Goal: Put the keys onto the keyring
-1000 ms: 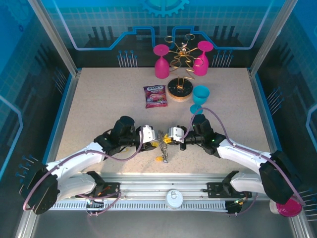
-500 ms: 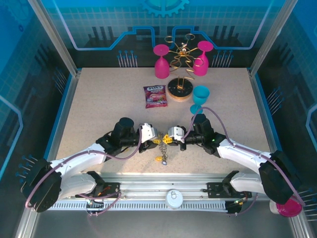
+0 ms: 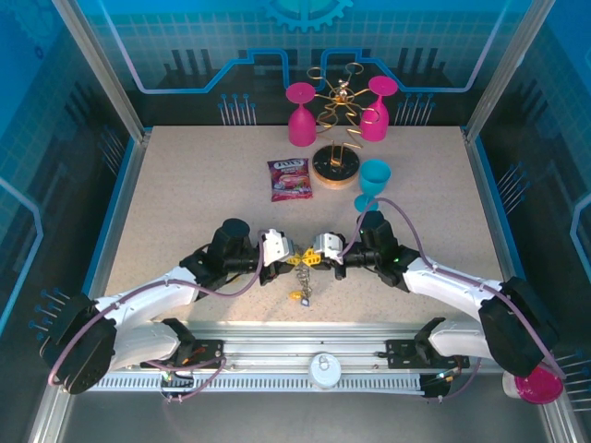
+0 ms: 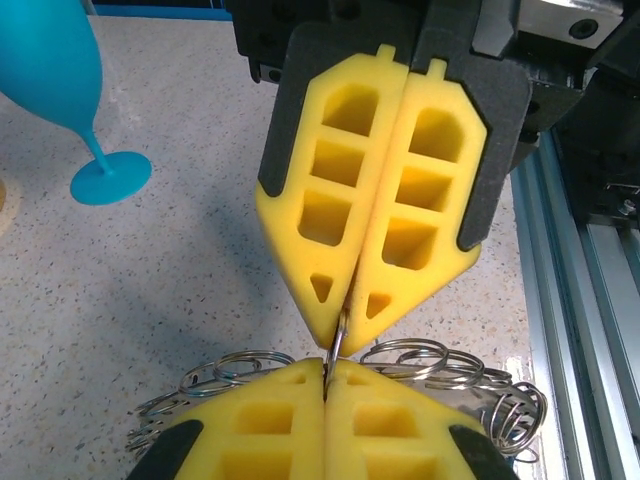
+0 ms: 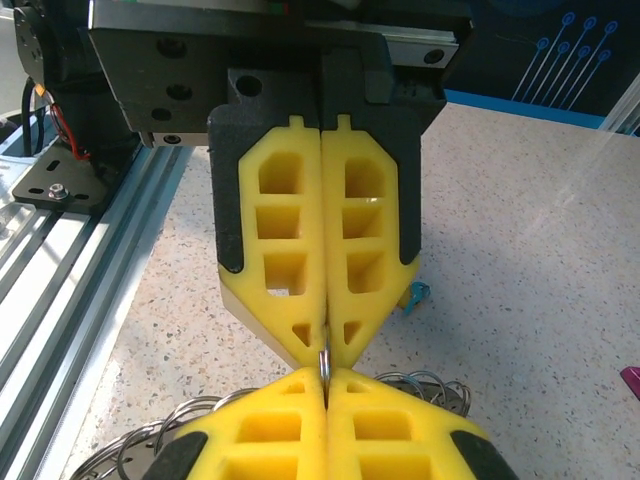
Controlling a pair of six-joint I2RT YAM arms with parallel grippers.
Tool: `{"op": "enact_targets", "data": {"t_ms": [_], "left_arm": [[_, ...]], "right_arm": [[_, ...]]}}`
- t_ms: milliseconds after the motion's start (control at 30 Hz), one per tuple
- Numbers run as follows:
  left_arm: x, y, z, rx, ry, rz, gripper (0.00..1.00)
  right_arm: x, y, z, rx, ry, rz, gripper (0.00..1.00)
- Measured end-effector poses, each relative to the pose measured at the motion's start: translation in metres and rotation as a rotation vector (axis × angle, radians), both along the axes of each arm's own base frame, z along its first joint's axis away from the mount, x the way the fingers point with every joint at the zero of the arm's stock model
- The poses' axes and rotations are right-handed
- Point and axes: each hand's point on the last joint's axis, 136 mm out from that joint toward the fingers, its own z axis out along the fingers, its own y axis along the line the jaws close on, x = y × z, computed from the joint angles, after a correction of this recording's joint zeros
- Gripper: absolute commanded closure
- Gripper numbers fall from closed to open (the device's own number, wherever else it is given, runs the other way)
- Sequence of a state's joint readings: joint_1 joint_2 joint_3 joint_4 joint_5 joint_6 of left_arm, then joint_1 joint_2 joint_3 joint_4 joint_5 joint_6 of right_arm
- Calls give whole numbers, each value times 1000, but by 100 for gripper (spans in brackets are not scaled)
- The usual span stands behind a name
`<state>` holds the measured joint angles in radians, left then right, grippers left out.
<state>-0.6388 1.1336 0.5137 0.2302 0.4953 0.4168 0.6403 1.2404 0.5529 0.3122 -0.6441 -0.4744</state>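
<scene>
The keyring hangs edge-on between my two grippers, low over the table's near middle. My left gripper and right gripper meet tip to tip, and both are shut on one small wire loop of the ring. In the left wrist view my left gripper is at the bottom, with more wire loops spread behind it. The right wrist view has my right gripper pinching the same loop. A yellow key lies under the ring. A blue key lies on the table behind the left fingers.
At the back stands a round wooden rack base with gold wire arms holding two pink glasses. A blue glass stands beside it, and a candy packet lies to its left. The metal rail runs along the near edge.
My left gripper has closed from open onto the wire loop and shifted slightly right toward the right gripper. The right gripper has stayed shut in place.
</scene>
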Motion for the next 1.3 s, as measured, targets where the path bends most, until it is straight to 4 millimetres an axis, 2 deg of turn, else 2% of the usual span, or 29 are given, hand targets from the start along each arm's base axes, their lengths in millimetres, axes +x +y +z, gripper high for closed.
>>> {"op": "enact_targets", "data": {"t_ms": [67,133,267,367,600,1033,1300], "left_arm": [[0,0,0,1,-2,2,100],[1,2,-2,12,-4,9,100],[3,8,-8,67,-6,32,100],[7,9,-1,107,-26,33,100],[9,10,11,156,-61,12,100],[5,11,3,198,-47,-14,100],[4,10,3,197,-43,-20,100]], "right_arm": [[1,0,0,-4,-3,-7,79],[5,-2,-2,-21,-24,-26,78],[8,-12,-11,-97,-54,-66,78],[9,-14,-14,-130,-73,-75,78],[6,-7,-10,-140,-102,-61,76],[4,3,-7,-109,-103,-37,76],[3,8,-1,-83,-105,-22,82]]}}
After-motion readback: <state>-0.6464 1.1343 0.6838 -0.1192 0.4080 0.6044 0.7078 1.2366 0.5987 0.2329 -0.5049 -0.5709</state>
